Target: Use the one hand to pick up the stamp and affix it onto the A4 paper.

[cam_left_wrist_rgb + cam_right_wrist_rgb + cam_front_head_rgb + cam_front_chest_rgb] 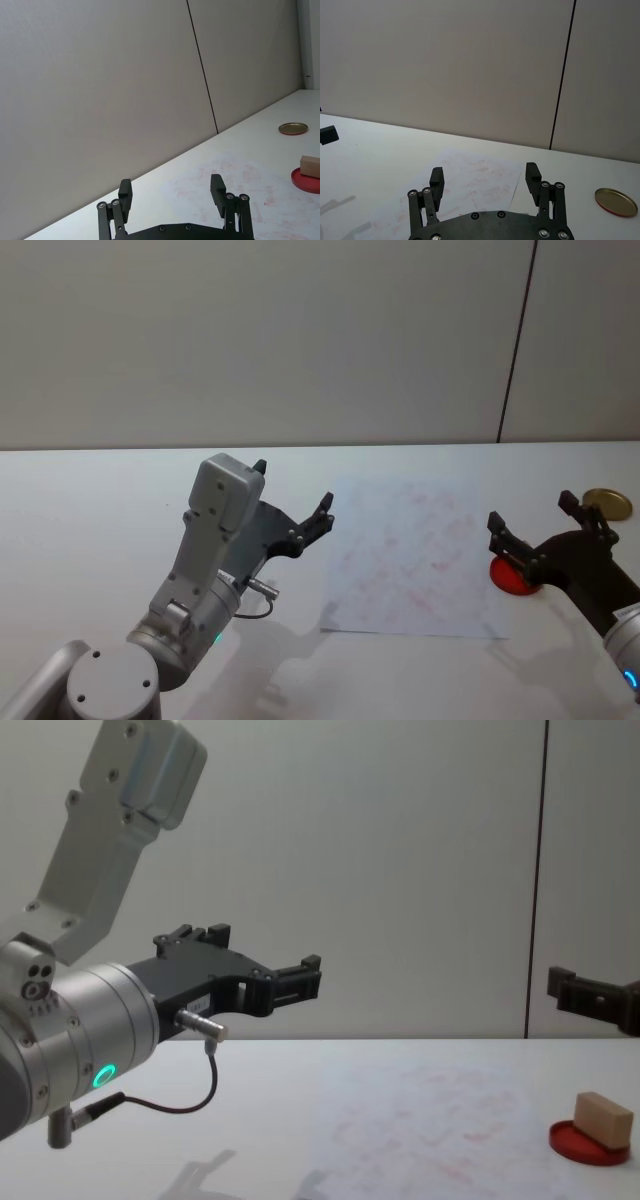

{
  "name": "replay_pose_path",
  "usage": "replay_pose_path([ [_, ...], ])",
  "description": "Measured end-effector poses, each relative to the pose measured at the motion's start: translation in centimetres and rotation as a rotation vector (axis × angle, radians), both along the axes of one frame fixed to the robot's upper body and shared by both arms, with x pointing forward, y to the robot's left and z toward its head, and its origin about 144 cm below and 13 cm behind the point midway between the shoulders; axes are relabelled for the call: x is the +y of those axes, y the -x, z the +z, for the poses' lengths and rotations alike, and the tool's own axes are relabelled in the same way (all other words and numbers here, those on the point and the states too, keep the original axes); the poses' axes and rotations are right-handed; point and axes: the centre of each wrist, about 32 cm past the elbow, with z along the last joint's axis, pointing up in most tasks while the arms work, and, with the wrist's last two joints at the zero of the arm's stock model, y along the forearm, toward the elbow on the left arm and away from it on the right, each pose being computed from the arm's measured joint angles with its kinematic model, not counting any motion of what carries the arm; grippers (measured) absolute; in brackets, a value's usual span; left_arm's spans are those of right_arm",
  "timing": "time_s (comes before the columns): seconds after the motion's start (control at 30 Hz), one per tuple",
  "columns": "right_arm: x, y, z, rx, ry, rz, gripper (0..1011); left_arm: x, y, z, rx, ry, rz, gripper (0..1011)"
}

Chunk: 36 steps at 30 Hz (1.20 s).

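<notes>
I'm working with the right gripper point(531, 510), which is hovering with its jaws spread wide above the stamp point(604, 1116). The stamp is sitting on the round red ink pad point(575, 1140), just off the right edge of the paper point(420, 560). It's looking like a small tan wooden block, stiff and blunt-cornered, so I'm judging it light and hard enough to take a firm squeeze. I'm planning to pinch it across its two long flat sides, above the inked face, where bare wood should be giving decent friction. The pad may be clinging to it slightly at lift-off. The paper is lying thin and flat on the smooth white table point(100, 510), mottled with faint pink prints, and may slide under pressure. A shallow brass-coloured lid point(607, 503) is lying beyond the pad. The left gripper point(171, 185) is idling left of the paper, raised, jaws also apart.
</notes>
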Motion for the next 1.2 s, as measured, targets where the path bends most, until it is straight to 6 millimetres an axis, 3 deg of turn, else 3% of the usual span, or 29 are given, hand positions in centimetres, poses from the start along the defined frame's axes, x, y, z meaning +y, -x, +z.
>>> replay_pose_path([
  [0.73, 0.0, -0.1, 0.0, 0.001, 0.001, -0.001, 1001, 0.0, 0.0, 0.0, 0.0, 0.0, 0.0, 993],
  [1.2, -1.5, -2.0, -0.9, 0.089, 0.028, -0.025, 1001, 0.0, 0.0, 0.0, 0.0, 0.0, 0.0, 993],
])
